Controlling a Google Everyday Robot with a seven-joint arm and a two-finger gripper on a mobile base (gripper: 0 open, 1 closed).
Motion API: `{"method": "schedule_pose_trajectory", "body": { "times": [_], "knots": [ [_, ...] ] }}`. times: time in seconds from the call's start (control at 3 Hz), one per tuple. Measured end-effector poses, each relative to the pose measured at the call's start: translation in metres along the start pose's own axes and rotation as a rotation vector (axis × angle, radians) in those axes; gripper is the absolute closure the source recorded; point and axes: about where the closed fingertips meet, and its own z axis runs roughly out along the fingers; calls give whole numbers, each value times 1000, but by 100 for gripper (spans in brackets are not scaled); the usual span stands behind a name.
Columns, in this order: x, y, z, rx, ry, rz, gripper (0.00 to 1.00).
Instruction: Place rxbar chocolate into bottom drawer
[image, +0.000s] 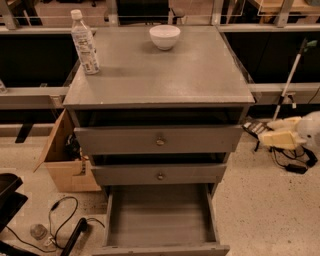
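Note:
My gripper (266, 131) hangs at the right of the cabinet, level with the top drawer and off its right side. It is shut on the rxbar chocolate (254, 128), a small black bar that sticks out to the left of the pale fingers (281, 138). The bottom drawer (159, 246) is pulled open at the foot of the cabinet, well below and to the left of the gripper. Its plain grey inside holds nothing.
A clear water bottle (84, 43) and a white bowl (165, 36) stand on the grey cabinet top (160, 75). The two upper drawers (160, 141) are shut. A cardboard box (62, 162) and cables (60, 220) lie at the left; a white pole (292, 75) stands at the right.

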Motion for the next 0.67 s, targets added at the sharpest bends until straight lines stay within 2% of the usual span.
{"method": "schedule_pose_trajectory", "body": {
  "times": [0.33, 0.67],
  "knots": [
    [60, -14, 28, -67, -92, 97, 100],
    [103, -27, 81, -144, -207, 195, 100]
  ]
}}
